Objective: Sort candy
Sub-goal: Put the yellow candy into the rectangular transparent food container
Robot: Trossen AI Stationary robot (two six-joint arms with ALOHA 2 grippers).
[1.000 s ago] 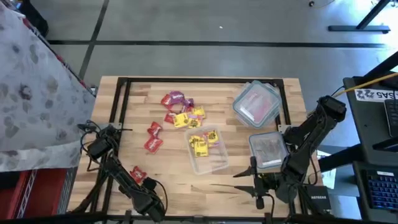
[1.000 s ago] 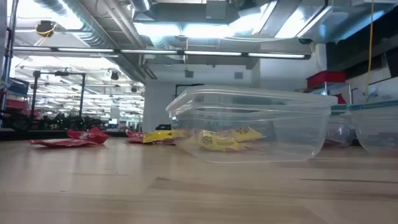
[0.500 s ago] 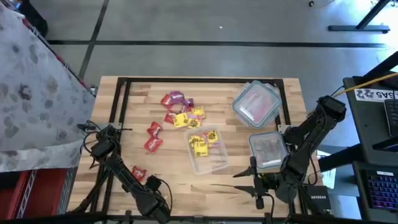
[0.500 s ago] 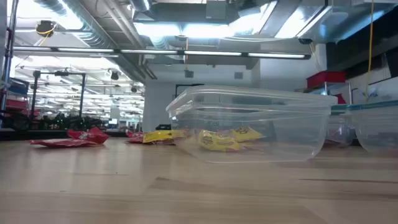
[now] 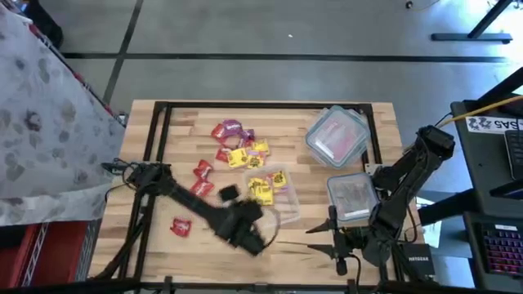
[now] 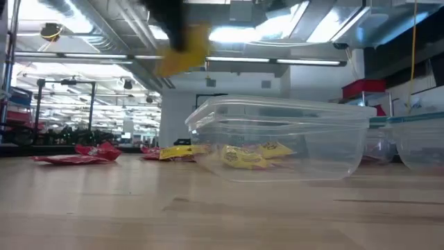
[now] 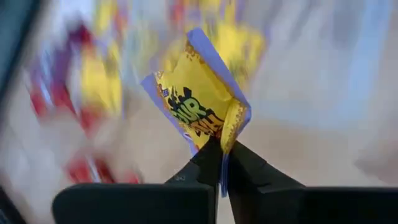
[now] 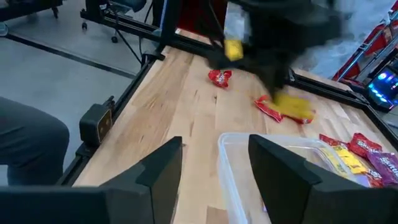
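My left gripper hangs blurred above the table's middle, just left of the open clear tub, shut on a yellow candy packet. The low view shows that packet well above the tabletop. Loose red, yellow and purple candy lies in a heap toward the far edge. Two red packets lie left of the tub and one more lies near the left. Yellow candy lies inside the tub. My right gripper waits open at the near right, touching nothing. My left gripper pinches the yellow packet by one corner of its edge between its two fingertips. The rest of the packet sticks out bent beyond the fingertips. In the low view it is lifted clear of the table and of the tub.
A clear tub stands at the right beside my right arm. Another tub holding red candy stands at the far right. A black frame runs around the tabletop. Bare wood lies along the near edge.
My left gripper has swung from the table's near left corner toward the far edge and the right. It now hangs beside the open tub, and its yellow packet has come into the low view above the table.
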